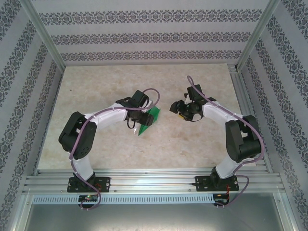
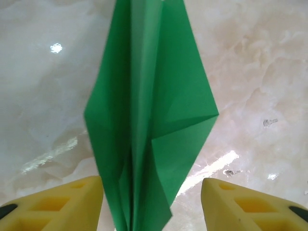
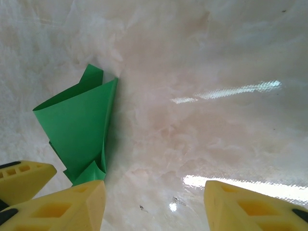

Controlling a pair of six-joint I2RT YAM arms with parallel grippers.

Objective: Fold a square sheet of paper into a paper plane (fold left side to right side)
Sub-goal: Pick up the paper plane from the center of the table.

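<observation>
Yellow fingertips [image 2: 53, 204] of the left gripper [image 2: 151, 211] sit right up against the left wrist lens, one in each bottom corner, spread wide. Between them is the bright green folded paper [image 2: 149, 106], creased into long layered panels. Its long axis runs straight away from the gripper, up the middle of that view. It's narrow where it comes in between the fingers and widest about halfway out, where a corner juts to the right. Then it tapers again toward the far end, which runs off the top edge. There's a clear gap between the paper and the finger on the right of that view. On the other side the edge looks like it brushes the fingertip, but honestly I can't tell if it touches. So the left jaws are slack, not pinching anything.

Right gripper [image 3: 154, 207] is the same deal, jaws apart with just the pale marbled tabletop [image 3: 202, 57] between them. From its wrist camera the paper is off to the left, partly standing up off the table.

From overhead, the paper lies about mid-table at the left gripper's tip, slanted. The narrow end points back toward the near-left and the wider end toward the far-right. The right gripper is near it but apart. Patterned wallpaper walls [image 1: 144, 38] close off the back.
</observation>
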